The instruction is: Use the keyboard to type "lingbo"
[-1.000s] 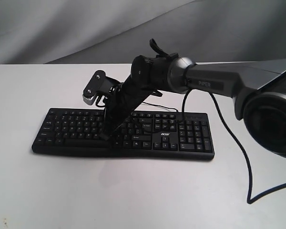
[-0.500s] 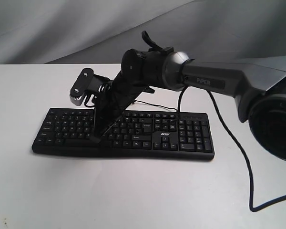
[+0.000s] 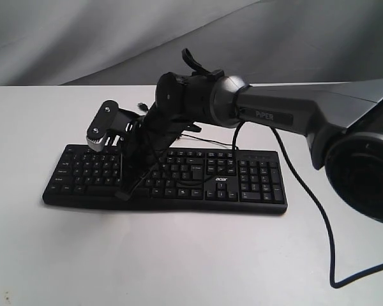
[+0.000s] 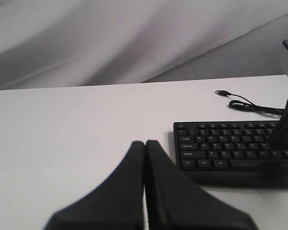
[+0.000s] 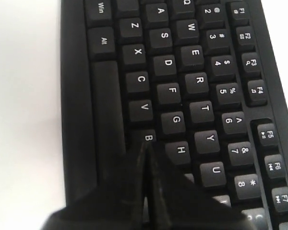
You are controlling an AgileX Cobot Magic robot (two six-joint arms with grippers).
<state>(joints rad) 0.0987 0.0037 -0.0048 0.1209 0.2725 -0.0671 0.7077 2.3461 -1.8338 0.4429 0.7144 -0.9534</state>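
Note:
The long black keyboard (image 3: 179,175) with a white acer logo lies across the middle of the white table; its left end also shows in the left wrist view (image 4: 230,143). My right gripper (image 3: 122,193) reaches across from the right and is shut, its tip over the front rows left of the keyboard's middle. Seen from the right wrist, the shut tip (image 5: 145,146) hovers over the B key (image 5: 146,137) of the keyboard (image 5: 173,86). My left gripper (image 4: 145,143) is shut and empty, above bare table left of the keyboard; the exterior view does not show it.
The keyboard's thin black USB cable (image 4: 249,103) trails on the table behind it. The right arm's own thick cable (image 3: 319,223) loops down to the table at the right. A grey backdrop (image 3: 83,38) rises behind the white table (image 3: 179,255).
My right arm has swung leftward along the keyboard and its shut tip has moved from the middle keys to above the B key. The left gripper's earlier state is not shown.

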